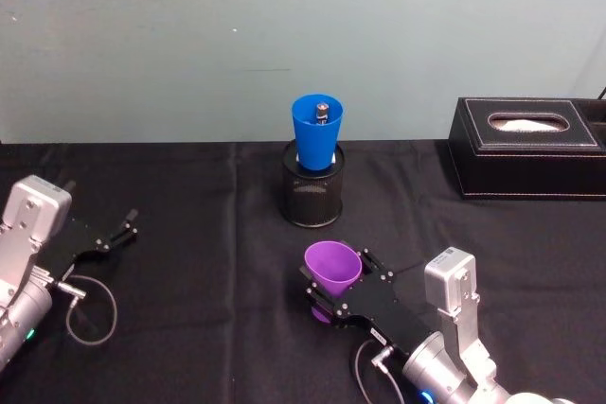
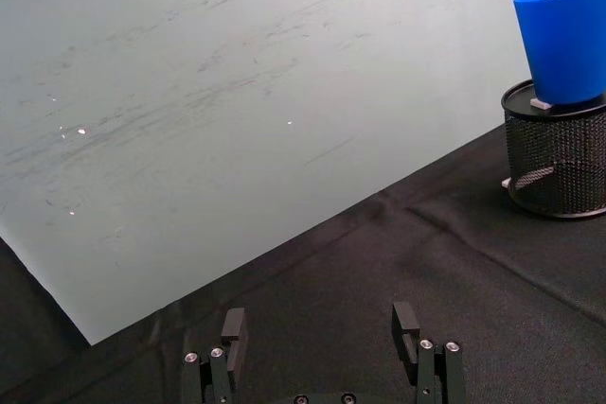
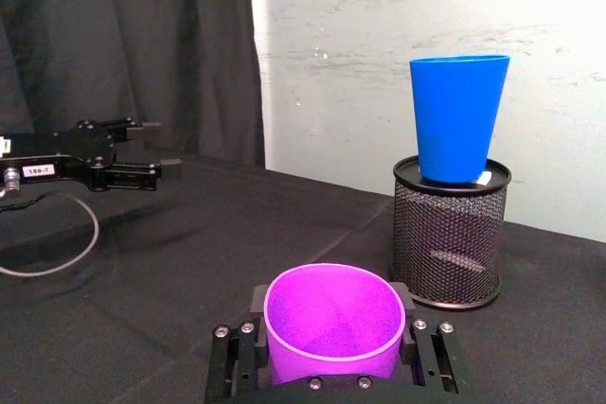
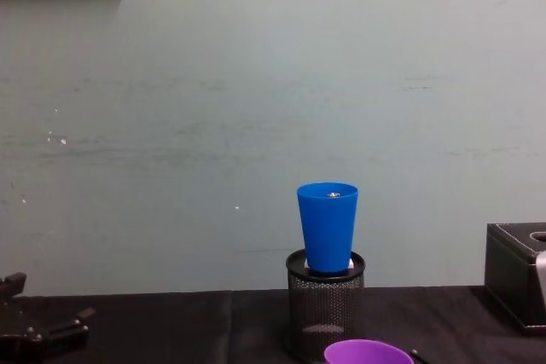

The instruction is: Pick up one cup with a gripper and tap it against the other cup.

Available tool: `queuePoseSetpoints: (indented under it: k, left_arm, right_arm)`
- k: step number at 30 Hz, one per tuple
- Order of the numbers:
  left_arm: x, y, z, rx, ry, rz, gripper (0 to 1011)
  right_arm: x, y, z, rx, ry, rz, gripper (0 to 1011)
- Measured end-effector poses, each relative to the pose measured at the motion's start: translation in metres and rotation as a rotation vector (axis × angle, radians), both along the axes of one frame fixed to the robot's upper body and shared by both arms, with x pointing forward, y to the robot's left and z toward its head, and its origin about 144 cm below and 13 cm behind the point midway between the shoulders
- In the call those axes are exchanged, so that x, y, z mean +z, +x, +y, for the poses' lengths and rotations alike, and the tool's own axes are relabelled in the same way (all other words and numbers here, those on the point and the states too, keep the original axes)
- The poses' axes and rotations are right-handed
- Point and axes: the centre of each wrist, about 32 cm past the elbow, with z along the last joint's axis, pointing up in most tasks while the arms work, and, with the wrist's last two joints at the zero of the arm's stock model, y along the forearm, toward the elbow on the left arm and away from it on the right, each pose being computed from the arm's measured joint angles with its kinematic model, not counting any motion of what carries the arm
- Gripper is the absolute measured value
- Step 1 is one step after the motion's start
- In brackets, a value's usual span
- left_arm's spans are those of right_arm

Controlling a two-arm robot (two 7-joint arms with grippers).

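Observation:
My right gripper [image 1: 336,272] is opening around the purple cup [image 1: 333,269], low over the black cloth in front of me. Its jaws are at both sides of the cup [image 3: 333,324], whose open mouth faces up. The purple rim [image 4: 367,353] shows at the bottom of the chest view. The blue cup [image 1: 317,134] stands upright on top of a black wire-mesh pen holder [image 1: 313,194], just beyond the purple cup and apart from it. It looks tall in the right wrist view [image 3: 457,115]. My left gripper [image 1: 131,222] rests open and empty at the far left.
A black tissue box [image 1: 530,147] sits at the back right of the table. The pale wall [image 1: 189,44] rises just behind the pen holder. A cable [image 1: 90,305] loops on the cloth by the left arm. Bare black cloth [image 1: 208,272] lies between the two arms.

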Motion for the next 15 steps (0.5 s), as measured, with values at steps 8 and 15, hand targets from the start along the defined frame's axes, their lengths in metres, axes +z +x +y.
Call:
queuePoseSetpoints:
  k: [8, 15]
  left_arm:
    - [0.0, 0.0, 0.0, 0.0, 0.0, 0.0, 1000]
    - [0.0, 0.0, 0.0, 0.0, 0.0, 0.0, 1000]
  right_arm:
    - [0.0001, 0.0002, -0.0001, 0.0, 0.001, 0.0, 844]
    - [0.0003, 0.0003, -0.0002, 0.0, 0.001, 0.0, 1002]
